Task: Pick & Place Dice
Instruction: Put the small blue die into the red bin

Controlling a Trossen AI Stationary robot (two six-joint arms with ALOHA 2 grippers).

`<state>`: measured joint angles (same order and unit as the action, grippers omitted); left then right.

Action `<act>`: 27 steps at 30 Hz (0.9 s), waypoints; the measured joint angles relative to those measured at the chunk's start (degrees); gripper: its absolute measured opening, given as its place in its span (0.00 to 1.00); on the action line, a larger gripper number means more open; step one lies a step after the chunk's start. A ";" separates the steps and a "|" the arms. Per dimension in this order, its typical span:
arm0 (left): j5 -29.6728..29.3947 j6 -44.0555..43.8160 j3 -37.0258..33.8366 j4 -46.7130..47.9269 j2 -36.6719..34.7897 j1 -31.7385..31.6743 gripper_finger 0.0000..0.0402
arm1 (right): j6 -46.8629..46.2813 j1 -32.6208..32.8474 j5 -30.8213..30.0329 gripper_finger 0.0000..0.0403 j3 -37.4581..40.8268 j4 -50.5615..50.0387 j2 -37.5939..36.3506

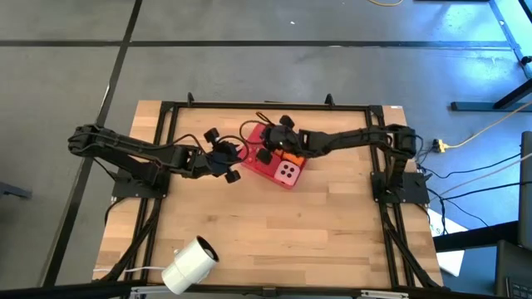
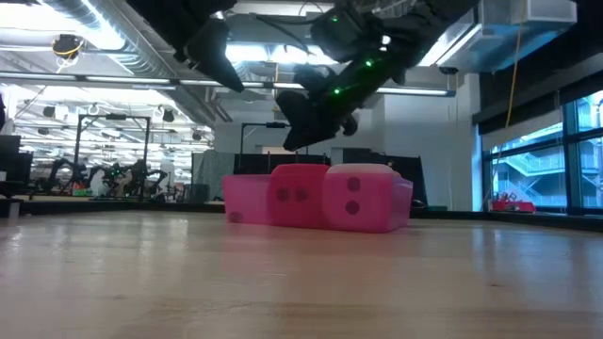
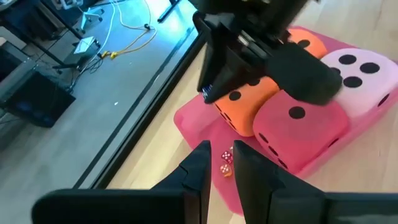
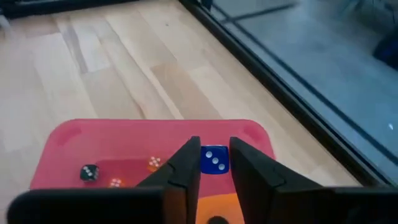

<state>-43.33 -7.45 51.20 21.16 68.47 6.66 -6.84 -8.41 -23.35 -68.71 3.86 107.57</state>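
Note:
Several large soft dice sit on the flat red tray (image 1: 259, 169): a pale pink one (image 1: 288, 172), an orange one (image 1: 291, 156), a deeper pink one (image 3: 298, 134) and a second orange one (image 3: 249, 102). My right gripper (image 4: 214, 163) hovers over the tray's far part, shut on a tiny blue die (image 4: 214, 158). A few other tiny dice (image 4: 89, 172) lie loose on the tray floor. My left gripper (image 3: 222, 169) hangs at the tray's left edge with a narrow gap between its fingers, holding nothing. My right gripper pinches the tiny blue die (image 4: 214, 159) between its two fingertips, one finger on each side face. The fingers slant down from the table's right side. The die is lifted clear above the tray floor.
A black frame rail (image 1: 266, 105) runs around the table edges. A white cylinder (image 1: 189, 264) lies near the table's near edge. Bare wood lies in front of the tray (image 1: 274, 224). In the low view both arms hang above the dice (image 2: 363, 198).

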 joint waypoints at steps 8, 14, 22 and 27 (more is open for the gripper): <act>1.55 -1.37 0.00 0.57 0.00 0.00 0.15 | -4.73 -2.75 6.06 0.21 -1.01 -4.09 0.84; 2.66 -1.41 0.00 0.56 0.00 0.00 0.15 | -4.31 -2.80 6.16 0.15 -0.93 -2.85 3.64; 2.70 -1.82 0.00 0.54 0.00 0.00 0.15 | -2.79 -3.68 6.21 0.28 -0.91 -2.64 4.26; 2.75 -1.83 0.00 0.55 -0.01 0.00 0.15 | -0.80 -4.13 6.38 0.35 -0.93 -3.83 4.26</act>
<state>-40.58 -9.28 51.20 21.71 68.46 6.66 -7.64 -12.53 -16.97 -69.65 0.03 111.83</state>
